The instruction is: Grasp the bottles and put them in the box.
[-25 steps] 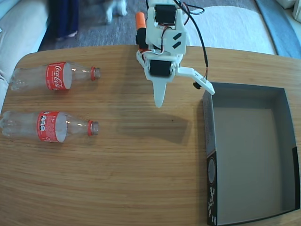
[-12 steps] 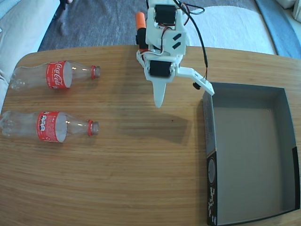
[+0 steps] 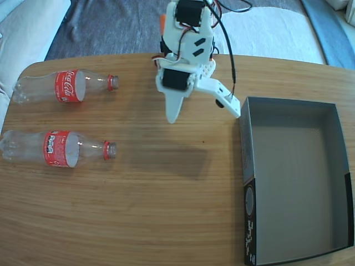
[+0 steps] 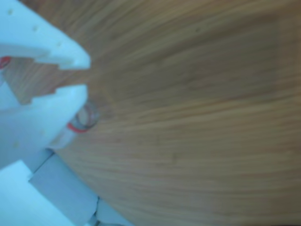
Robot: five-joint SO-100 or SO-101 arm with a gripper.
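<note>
A pale wooden surface (image 3: 166, 210) is filling the fixed view, with grey carpet showing beyond its far edge. Two bottles are lying on their sides at nine o'clock, the far bottle (image 3: 64, 87) and the near bottle (image 3: 55, 148), mouths pointing inward, probably so a sideways grab is easy. The box (image 3: 247, 172) is sitting empty at four o'clock, open side up to receive them. The pincer (image 3: 204, 108) is hanging near twelve o'clock, spread apart and holding nothing, apparently getting ready to reach for a bottle.
</note>
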